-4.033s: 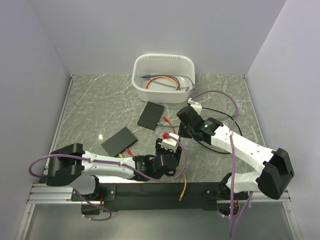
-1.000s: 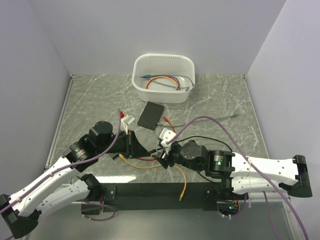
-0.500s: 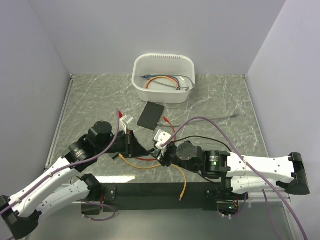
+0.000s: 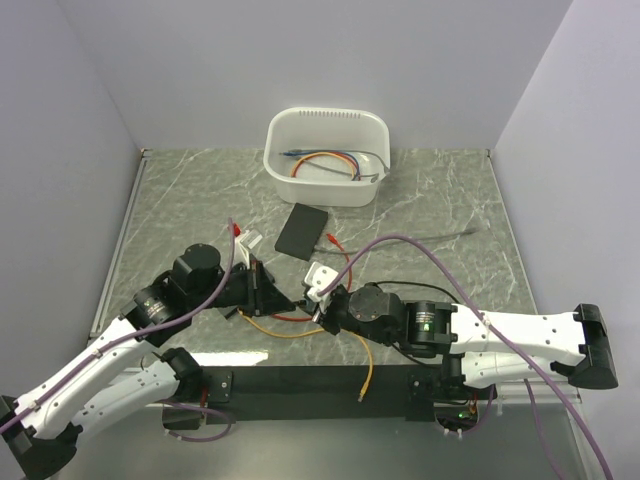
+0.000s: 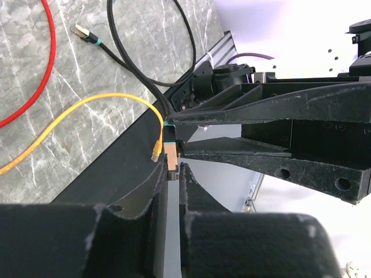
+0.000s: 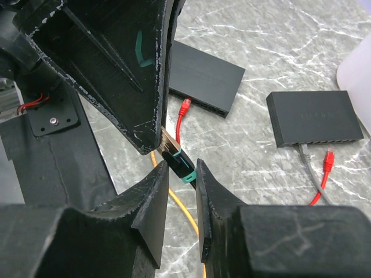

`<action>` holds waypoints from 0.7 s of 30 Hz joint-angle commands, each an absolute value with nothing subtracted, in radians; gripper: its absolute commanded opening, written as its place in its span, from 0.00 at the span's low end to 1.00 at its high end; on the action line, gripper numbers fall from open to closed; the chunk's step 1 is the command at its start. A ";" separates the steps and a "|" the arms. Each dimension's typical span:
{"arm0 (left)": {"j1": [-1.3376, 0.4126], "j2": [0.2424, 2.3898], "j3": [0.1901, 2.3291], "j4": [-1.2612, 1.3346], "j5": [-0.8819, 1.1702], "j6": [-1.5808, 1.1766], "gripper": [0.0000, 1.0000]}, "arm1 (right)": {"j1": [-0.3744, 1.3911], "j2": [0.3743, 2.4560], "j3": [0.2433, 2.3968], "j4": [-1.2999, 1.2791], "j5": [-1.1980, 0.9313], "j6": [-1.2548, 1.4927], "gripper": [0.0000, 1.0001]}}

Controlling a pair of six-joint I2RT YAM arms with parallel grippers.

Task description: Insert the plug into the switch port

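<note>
The plug (image 6: 177,156) is a gold-tipped connector with a teal boot on a black cable. It hangs above the table between the two arms. My left gripper (image 5: 172,168) is shut on the plug's (image 5: 170,152) tip. My right gripper (image 6: 181,174) faces it, and both its fingers touch the teal boot. In the top view the two grippers meet near the front middle (image 4: 300,300). One black switch (image 6: 316,116) lies farther back with its port row facing me. A second switch (image 6: 203,75) lies behind the left fingers.
A yellow cable (image 4: 290,333) and a red cable (image 5: 49,58) trail over the marble table under the grippers. A grey cable and a red plug (image 6: 329,159) lie by the far switch. A white bin (image 4: 327,155) of cables stands at the back.
My right gripper has slid left to meet the left gripper, and its jaws have widened from shut and are now around the plug's boot. The left arm has risen and turned, and its gripper has closed on the plug.
</note>
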State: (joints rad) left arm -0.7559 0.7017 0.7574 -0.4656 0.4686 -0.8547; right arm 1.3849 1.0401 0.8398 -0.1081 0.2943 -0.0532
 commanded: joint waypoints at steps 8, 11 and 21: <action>-0.762 0.692 0.772 -0.419 0.476 -0.861 0.04 | 1.397 1.043 0.841 -0.015 0.255 -0.018 0.00; -0.762 0.696 0.781 -0.448 0.427 -0.853 0.06 | 1.402 1.032 0.821 -0.002 0.239 -0.003 0.00; -0.761 0.703 0.781 -0.469 0.336 -0.844 0.15 | 1.430 1.025 0.788 0.038 0.221 0.044 0.00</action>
